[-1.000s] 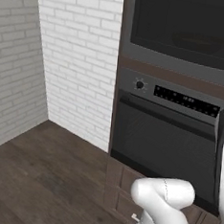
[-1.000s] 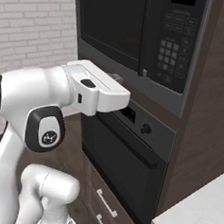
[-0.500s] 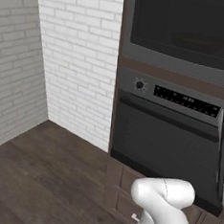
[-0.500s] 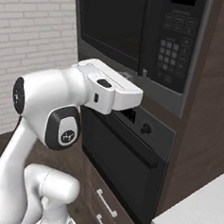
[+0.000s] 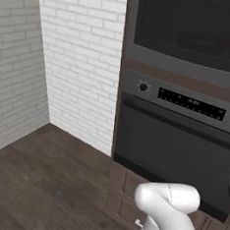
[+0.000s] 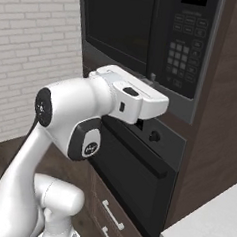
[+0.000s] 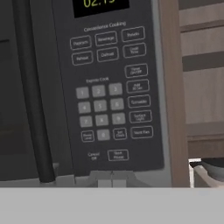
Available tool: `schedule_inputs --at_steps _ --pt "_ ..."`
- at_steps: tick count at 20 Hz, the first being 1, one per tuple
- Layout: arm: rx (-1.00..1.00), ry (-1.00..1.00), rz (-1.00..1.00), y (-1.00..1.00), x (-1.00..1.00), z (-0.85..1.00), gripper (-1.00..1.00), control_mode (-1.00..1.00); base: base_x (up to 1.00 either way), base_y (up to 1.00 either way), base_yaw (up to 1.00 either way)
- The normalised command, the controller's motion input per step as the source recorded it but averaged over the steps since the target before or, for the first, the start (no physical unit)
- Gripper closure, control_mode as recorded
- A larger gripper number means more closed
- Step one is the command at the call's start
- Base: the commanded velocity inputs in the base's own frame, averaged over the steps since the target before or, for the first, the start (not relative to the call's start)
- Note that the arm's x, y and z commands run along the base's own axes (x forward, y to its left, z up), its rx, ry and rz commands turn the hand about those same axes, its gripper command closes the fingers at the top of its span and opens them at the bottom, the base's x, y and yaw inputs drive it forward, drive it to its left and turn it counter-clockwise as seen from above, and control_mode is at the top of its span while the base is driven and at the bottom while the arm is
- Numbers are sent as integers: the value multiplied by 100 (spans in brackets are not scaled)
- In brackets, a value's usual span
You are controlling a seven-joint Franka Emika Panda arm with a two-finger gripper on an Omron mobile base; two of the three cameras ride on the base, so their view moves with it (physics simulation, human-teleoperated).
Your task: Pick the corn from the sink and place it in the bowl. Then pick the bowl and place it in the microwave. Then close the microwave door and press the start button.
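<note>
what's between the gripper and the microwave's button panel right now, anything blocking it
Nothing visible. In the hand view the microwave keypad faces the camera unobstructed, with the microwave door shut to its left. In the right base view the hand sits just below and in front of the panel, with open air between them. The gripper is shut.

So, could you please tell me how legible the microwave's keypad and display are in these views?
Hand view: microwave keypad labels soft and blurred, yellow display cropped at the top. Right base view: keys tiny, unreadable. Left base view: dark door glass, no keypad.
</note>
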Motion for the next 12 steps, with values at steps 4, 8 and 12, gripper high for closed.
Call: schedule_inputs --at_steps 4,8,12 --pt "0 0 2 -7 25 -8 100 -100 0 0 0" --pt "0 0 4 -26 13 -5 100 -100 0 0 0" --pt "0 0 2 -25 1 -6 100 -100 0 0 0"
